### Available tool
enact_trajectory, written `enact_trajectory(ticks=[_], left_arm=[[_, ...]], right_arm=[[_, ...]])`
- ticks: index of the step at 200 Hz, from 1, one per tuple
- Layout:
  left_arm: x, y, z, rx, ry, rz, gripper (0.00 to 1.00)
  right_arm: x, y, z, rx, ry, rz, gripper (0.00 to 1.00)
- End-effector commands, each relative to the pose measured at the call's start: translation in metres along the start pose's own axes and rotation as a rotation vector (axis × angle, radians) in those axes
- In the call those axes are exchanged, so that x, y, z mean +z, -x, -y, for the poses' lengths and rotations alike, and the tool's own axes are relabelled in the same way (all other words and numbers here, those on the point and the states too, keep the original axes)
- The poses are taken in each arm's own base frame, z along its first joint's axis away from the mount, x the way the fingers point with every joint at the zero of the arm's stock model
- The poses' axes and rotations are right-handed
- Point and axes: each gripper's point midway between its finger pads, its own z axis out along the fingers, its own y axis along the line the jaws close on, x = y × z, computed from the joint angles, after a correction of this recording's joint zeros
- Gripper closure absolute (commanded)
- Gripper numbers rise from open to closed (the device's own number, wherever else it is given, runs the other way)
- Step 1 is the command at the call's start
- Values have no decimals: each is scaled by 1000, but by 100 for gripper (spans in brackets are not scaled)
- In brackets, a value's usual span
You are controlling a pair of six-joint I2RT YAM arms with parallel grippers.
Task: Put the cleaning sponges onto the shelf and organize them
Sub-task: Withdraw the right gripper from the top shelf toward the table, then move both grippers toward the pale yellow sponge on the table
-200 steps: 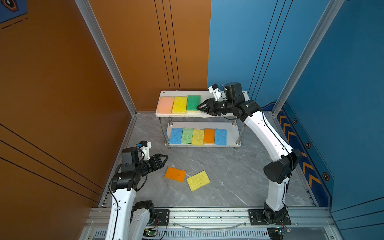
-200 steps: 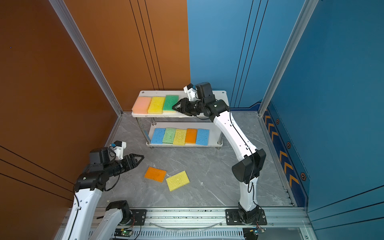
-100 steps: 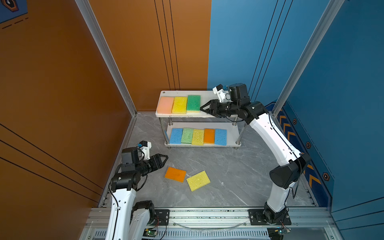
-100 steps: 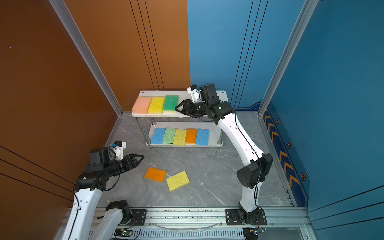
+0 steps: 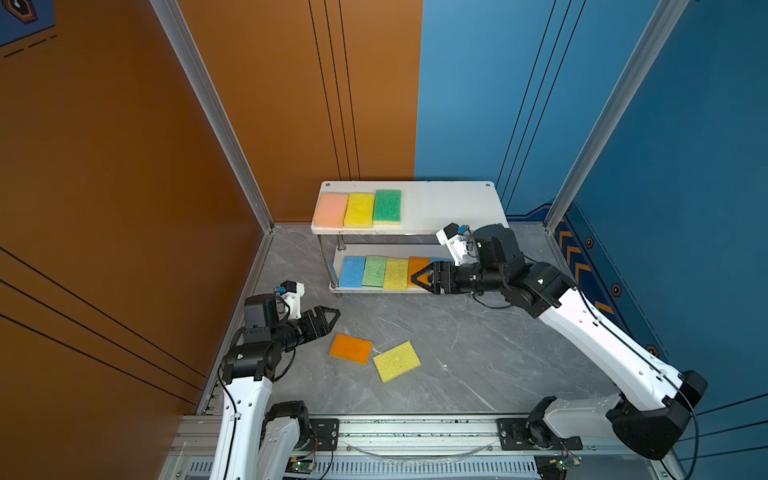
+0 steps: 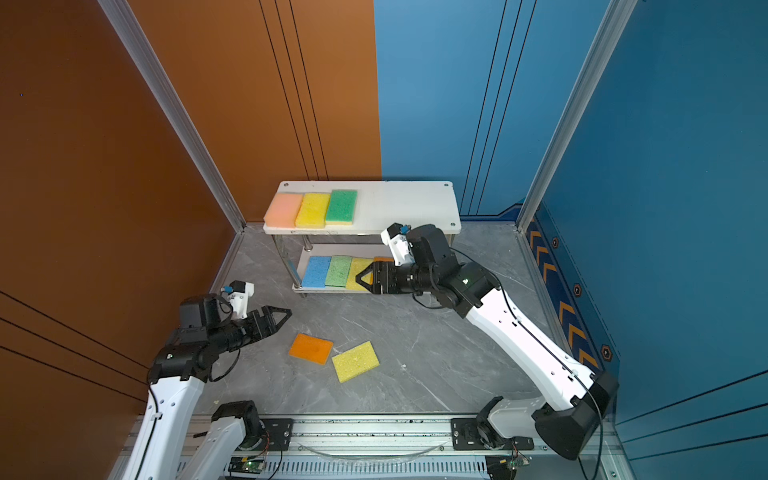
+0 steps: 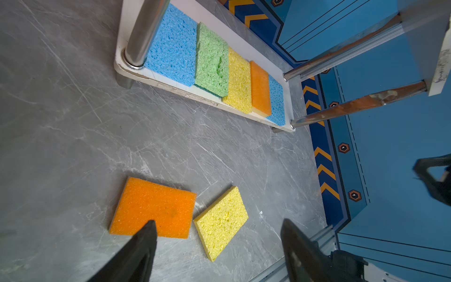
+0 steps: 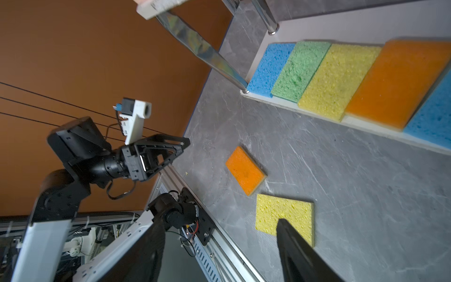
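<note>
Shelf: the shelf (image 5: 449,203) has two white boards, one over the other. It stands at the back of the grey desk (image 5: 478,353).
Top board: three sponges lie side by side at one end. They are the pink sponge (image 5: 330,210), the top yellow sponge (image 5: 359,210) and the dark green sponge (image 5: 387,205). The rest of this board is bare.
Low board: five sponges sit in a row, edge to edge. They are the blue sponge (image 5: 352,272), the light green sponge (image 5: 374,271), the low yellow sponge (image 5: 395,273), the low orange sponge (image 7: 260,89) and the end blue sponge (image 7: 277,102). This board looks full.
On the desk: the loose orange sponge (image 5: 351,348) and the loose yellow sponge (image 5: 397,360) lie flat in front of the shelf. Both are crooked. They are so close that I cannot tell if they touch.
Left claw: the left claw (image 5: 332,318) is spread wide with nothing in it. It hangs in front of the shelf, out past the pink end, and points at the loose orange sponge.
Right claw: the right claw (image 5: 415,277) is spread apart with nothing in it. It hangs high over the desk, in front of the shelf.
Step now: I think eight sponges are put away and two are left to fetch.
Next move: a claw has to go down over one loose sponge, pinch its edges and lift it. Then it should lay the sponge straight on the bare top board, next to the dark green sponge.
Watch out: pinching one loose sponge may push the other.
</note>
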Motion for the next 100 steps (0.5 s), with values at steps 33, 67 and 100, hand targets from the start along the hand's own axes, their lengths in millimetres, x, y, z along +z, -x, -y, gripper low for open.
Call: enact_trajectory(ticks=[33, 67, 100], left_arm=[[17, -24, 24, 68, -94, -130, 15], [35, -48, 30, 111, -39, -224, 15], [55, -62, 28, 99, -14, -269, 15]], right_arm=[[59, -116, 58, 200, -14, -115, 24], [83, -162, 67, 202, -28, -197, 20], [109, -184, 73, 219, -23, -274, 20]])
